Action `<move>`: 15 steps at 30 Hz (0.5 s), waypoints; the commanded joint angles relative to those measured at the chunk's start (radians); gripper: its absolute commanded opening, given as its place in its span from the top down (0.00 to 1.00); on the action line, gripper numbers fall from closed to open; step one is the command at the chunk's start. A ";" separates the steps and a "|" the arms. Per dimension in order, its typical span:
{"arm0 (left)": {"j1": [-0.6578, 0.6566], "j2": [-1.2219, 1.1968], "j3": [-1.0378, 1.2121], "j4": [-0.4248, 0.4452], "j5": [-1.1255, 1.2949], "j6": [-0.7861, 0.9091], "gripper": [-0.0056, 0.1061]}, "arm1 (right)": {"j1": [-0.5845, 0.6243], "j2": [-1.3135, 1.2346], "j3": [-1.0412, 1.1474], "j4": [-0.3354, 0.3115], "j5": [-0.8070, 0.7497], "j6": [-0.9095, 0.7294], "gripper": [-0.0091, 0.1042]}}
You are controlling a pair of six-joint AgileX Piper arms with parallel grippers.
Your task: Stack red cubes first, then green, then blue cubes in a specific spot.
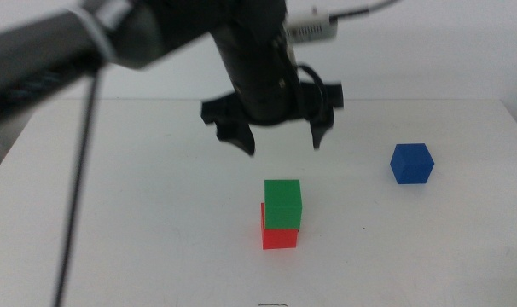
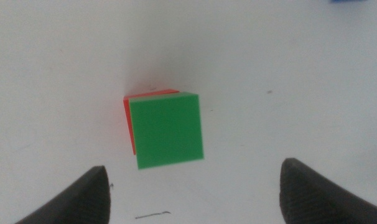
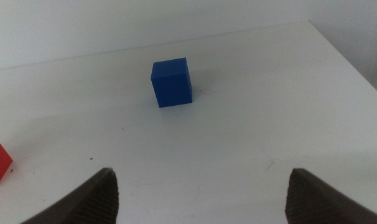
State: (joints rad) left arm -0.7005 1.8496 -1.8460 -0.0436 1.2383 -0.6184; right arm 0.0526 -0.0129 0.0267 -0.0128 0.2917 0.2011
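Note:
The green cube (image 1: 282, 203) sits on top of the red cube (image 1: 279, 237) at the table's middle front, slightly offset. In the left wrist view the green cube (image 2: 167, 129) covers most of the red cube (image 2: 130, 121). My left gripper (image 1: 282, 143) hangs open and empty above and behind this stack. The blue cube (image 1: 411, 163) stands alone on the white table to the right. It also shows in the right wrist view (image 3: 172, 82), ahead of my right gripper (image 3: 201, 196), which is open and empty. The right arm is out of the middle view.
The white tabletop (image 1: 139, 213) has its far edge (image 1: 412, 100) behind the cubes. The left arm and its cable (image 1: 79, 179) cross the left side of the middle view.

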 commanded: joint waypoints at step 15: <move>0.195 -0.548 0.082 -0.039 0.056 0.604 0.11 | -0.007 -0.014 -0.010 -0.012 -0.075 -0.010 0.17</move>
State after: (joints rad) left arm -0.5454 1.3777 -1.7686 -0.0147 1.2570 -0.1330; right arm 0.0526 -0.0129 0.0267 -0.0150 0.2917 0.2011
